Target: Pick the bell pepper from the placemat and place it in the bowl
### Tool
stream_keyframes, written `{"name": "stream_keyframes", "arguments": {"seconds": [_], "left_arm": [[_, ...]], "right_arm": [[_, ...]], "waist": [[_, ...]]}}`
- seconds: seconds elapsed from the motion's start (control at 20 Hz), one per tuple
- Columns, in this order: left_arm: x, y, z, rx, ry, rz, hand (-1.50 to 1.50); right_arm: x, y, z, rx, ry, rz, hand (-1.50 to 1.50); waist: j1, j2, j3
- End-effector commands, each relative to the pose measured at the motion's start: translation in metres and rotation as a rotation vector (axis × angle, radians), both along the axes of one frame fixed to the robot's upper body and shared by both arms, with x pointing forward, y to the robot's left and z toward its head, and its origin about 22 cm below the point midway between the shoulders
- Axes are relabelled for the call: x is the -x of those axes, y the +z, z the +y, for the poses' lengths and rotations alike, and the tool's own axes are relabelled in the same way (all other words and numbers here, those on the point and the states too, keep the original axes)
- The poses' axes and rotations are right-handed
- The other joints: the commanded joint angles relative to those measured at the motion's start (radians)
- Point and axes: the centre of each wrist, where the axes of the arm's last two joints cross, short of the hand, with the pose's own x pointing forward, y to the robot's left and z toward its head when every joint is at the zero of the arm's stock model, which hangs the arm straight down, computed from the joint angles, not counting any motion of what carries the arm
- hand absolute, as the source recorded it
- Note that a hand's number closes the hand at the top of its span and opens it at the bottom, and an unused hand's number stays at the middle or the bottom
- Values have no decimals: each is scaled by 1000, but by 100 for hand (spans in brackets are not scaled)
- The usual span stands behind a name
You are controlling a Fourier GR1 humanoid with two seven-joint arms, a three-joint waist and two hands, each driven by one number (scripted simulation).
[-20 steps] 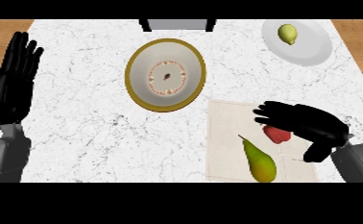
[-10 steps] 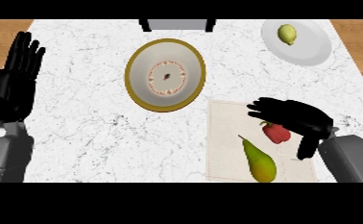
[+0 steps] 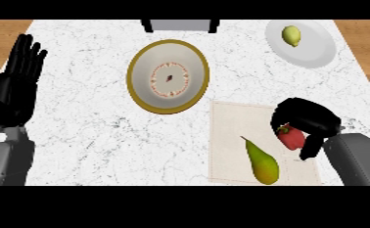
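Curling around the red bell pepper (image 3: 291, 138) on the placemat (image 3: 231, 144), the right robot hand (image 3: 307, 119) is grasping it for lifting toward the gold-rimmed bowl (image 3: 168, 76); the left robot hand (image 3: 22, 82) is resting open at the surface's edge.

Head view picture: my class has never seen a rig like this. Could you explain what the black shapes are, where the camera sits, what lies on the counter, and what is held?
The camera looks steeply down from the robot's head onto a white marble counter. The black shapes are its hands. The left hand rests open at the left edge. The right hand curls round a red bell pepper on a pale placemat, beside a green pear. A gold-rimmed bowl sits in the middle, and a white plate with a lemon at top right.
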Motion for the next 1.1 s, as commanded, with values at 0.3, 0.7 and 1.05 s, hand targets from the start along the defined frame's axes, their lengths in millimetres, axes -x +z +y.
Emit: {"name": "stream_keyframes", "arguments": {"seconds": [0.3, 0.7, 1.05], "left_arm": [[-2, 0, -6, 22, -24, -17, 0], [-2, 6, -6, 18, -35, -3, 0], [-1, 3, -4, 15, -12, 15, 0]], "right_arm": [[-18, 31, -90, 145, -636, 38, 150], [-49, 72, -120, 168, -917, -90, 150], [-67, 159, -128, -32, -806, -182, 150]], "waist": [[24, 23, 12], [35, 16, 15], [8, 5, 13]]}}
